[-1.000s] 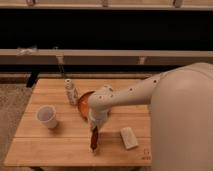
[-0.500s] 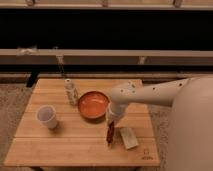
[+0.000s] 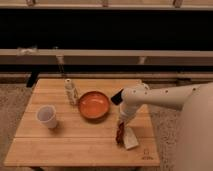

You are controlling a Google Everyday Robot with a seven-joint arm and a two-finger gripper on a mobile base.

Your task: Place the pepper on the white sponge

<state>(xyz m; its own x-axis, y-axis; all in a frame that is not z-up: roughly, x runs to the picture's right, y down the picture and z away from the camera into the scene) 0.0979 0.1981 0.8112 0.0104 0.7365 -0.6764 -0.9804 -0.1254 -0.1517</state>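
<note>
So in the last second the arm has swung across the counter (image 3: pixel 65 146) from left to right. A second ago the tool was hanging the pepper near the 6 o'clock edge of the orange bowl (image 3: pixel 94 105). Half a second ago it was roughly halfway over, and now it's still moving, right at the white sponge (image 3: pixel 133 142).

Right now the tool (image 3: pixel 121 126) is low over the front right part of the counter, at about 4 o'clock from the bowl. It's clamped on the top end of the pepper (image 3: pixel 119 136). The pepper dangles pretty much upright with its tip pointing down, and it couldn't stay like that on its own.

The pepper is at the sponge's 9 o'clock edge, touching or just overlapping it from this angle. I honestly can't tell if the tip is already resting on the sponge or just beside it.

My read is that the carry is basically done and only the drop-off is left. It probably wants a small nudge toward 3 o'clock so the pepper ends up over the middle of the sponge. If it lets go from here, a long skinny thing released upright at the edge could easily tip off onto the wood.

The paper cup (image 3: pixel 47 117) and the little bottle (image 3: pixel 71 91) sit well away on the left, so they're not in play.
</note>
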